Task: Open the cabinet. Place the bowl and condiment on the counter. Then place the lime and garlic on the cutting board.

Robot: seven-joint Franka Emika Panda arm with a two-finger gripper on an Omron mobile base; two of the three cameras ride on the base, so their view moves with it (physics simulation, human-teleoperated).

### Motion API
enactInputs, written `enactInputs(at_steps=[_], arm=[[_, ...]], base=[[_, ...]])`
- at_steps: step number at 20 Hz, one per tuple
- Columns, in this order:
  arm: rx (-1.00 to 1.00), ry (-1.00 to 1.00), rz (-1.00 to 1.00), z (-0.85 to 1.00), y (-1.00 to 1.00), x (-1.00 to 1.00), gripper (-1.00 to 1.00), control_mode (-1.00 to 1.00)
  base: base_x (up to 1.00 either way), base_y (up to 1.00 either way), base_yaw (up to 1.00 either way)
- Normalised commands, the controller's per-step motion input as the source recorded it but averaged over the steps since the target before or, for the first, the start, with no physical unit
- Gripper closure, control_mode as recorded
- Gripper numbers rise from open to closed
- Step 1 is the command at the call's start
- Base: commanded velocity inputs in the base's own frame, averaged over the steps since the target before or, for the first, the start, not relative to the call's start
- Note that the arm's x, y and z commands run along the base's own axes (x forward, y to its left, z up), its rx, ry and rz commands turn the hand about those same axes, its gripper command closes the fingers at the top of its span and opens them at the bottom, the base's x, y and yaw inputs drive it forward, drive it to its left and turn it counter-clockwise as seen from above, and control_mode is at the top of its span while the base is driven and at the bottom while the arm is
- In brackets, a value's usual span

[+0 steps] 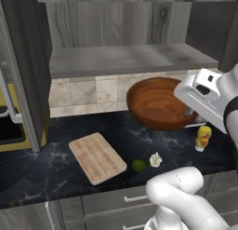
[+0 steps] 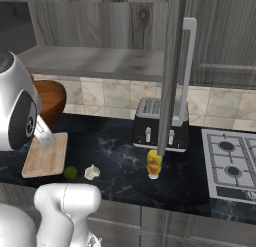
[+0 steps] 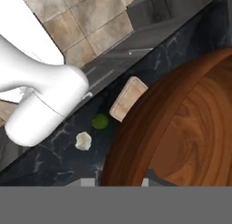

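One bowl (image 1: 155, 104) hangs from the closed gripper (image 3: 121, 182), pinched at its rim, raised and tilted above the table (image 1: 42, 168), behind the board (image 1: 97, 157). Rigid, glossy wood looks slippery; a rim pinch may let it swing. Lime (image 1: 138, 165) and garlic (image 1: 155, 159) lie right of the board, condiment (image 1: 202, 137) farther right; they look light.

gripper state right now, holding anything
gripper: shut on the bowl rim, holding it above the counter.
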Motion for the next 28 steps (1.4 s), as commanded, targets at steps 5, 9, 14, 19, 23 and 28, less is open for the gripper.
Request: enactInputs(at_steps=[5,9,14,19,23,28], arm=[[-0.05,0.15,0.0,-0.51,0.0,0.27,1.0,-1.0],[-0.04,0.18,0.0,-0.42,0.0,0.42,1.0,-1.0],[-0.02,0.16,0.0,-0.35,0.0,0.4,1.0,-1.0],[0.0,0.1,0.0,-0.31,0.0,0.47,1.0,-1.0],[0.01,0.04,0.0,-0.07,-0.07,0.55,1.0,-1.0],[0.04,0.06,0.0,-0.06,-0.19,0.56,1.0,-1.0]], base=[[0.0,0.0,0.0],[0.0,0.0,0.0],[0.0,0.0,0.0],[0.0,0.0,0.0],[0.0,0.0,0.0],[0.0,0.0,0.0]])
